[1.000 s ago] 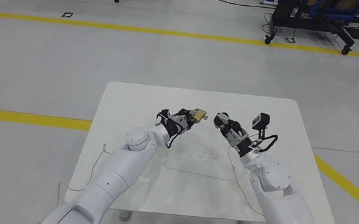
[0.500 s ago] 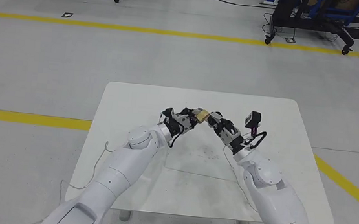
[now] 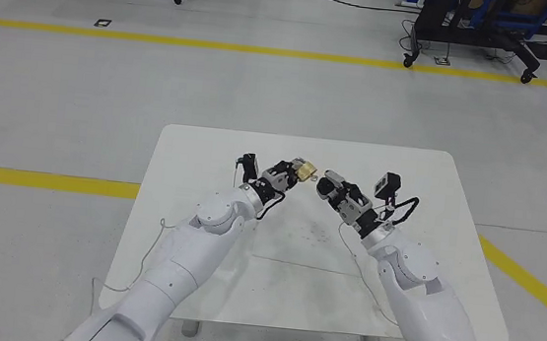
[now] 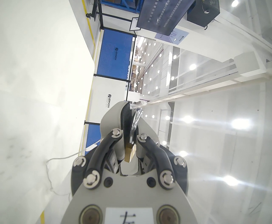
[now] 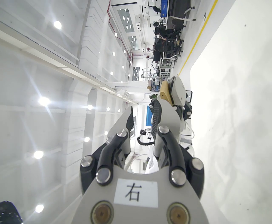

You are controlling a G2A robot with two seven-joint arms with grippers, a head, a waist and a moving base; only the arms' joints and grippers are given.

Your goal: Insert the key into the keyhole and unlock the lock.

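Note:
My left gripper (image 3: 296,175) hovers above the middle of the white table (image 3: 411,283), shut on a small brass lock (image 3: 304,168). In the left wrist view the lock's brass body (image 4: 129,154) sits between the fingers, and a shiny metal piece (image 4: 137,117) pokes out near the left gripper's (image 4: 132,115) tips. My right gripper (image 3: 324,185) hangs just to the right of the lock, a small gap away, and faces it. In the right wrist view the right gripper (image 5: 142,115) stands open with nothing between its fingers, and the lock (image 5: 164,93) shows beyond them. I cannot make out a key.
A thin white cable (image 3: 153,240) trails over the table's left edge. A faint rectangular outline (image 3: 294,262) marks the tabletop in front of the arms. Yellow floor lines and racks lie far off beyond the table.
The right gripper closed in on the lock a moment ago and has since drawn back a little. The left gripper with the lock has tilted slightly.

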